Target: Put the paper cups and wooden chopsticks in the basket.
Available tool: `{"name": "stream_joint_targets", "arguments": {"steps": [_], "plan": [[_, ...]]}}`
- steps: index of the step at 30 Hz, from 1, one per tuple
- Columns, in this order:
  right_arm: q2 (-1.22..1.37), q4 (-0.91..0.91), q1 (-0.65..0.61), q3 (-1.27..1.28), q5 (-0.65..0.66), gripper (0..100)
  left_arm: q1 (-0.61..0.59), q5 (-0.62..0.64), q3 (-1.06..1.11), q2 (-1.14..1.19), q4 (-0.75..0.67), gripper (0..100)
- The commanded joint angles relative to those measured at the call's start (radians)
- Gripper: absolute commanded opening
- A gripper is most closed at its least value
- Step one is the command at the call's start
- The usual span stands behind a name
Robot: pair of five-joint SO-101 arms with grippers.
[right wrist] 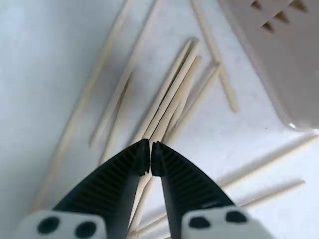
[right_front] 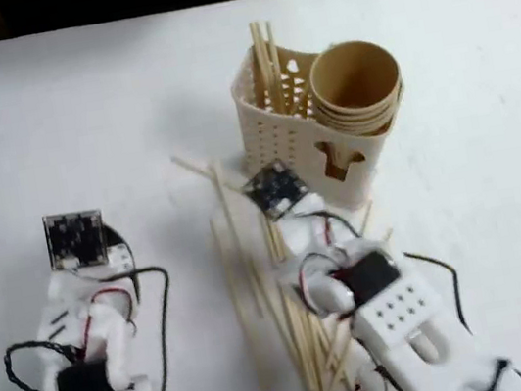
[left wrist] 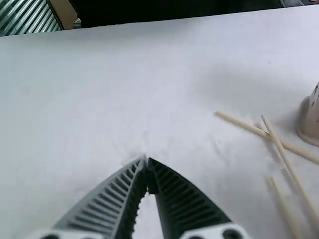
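Note:
A cream perforated basket (right_front: 292, 146) stands at the table's middle back. Stacked paper cups (right_front: 357, 86) sit inside it, and a few wooden chopsticks (right_front: 267, 65) stand upright in its left corner. Several loose chopsticks (right_front: 253, 276) lie scattered on the table in front of it. My right gripper (right wrist: 150, 149) is shut, its tips just above a bundle of chopsticks (right wrist: 172, 97) that runs on beneath the jaws. The basket wall (right wrist: 279, 55) is close beside it. My left gripper (left wrist: 146, 162) is shut over bare table, with nothing in it and a few chopsticks (left wrist: 279, 144) off to one side.
The left arm (right_front: 87, 322) sits at the front left, the right arm (right_front: 376, 301) at the front middle over the chopstick pile. Cables hang off both arms. A foot of the basket (left wrist: 311, 119) shows in the left wrist view. White table stretches to the left and right.

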Motion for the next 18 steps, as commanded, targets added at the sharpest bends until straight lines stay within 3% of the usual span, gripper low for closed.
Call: {"name": "stream_joint_targets", "arguments": {"steps": [1, 7, 11, 18], "plan": [[0.128, -0.001, -0.028, -0.049, 0.006, 2.8, -0.005, -0.054, 0.052, -0.087, -0.028, 3], [0.311, -0.015, -0.030, -0.130, -0.219, 8.2, -0.007, -0.077, 0.089, -0.140, -0.028, 3], [0.420, -0.015, -0.028, -0.180, -0.265, 17.8, -0.007, -0.078, 0.089, -0.145, -0.006, 3], [0.578, -0.021, -0.030, -0.262, -0.344, 18.3, -0.007, -0.080, 0.089, -0.145, -0.006, 3]]}}
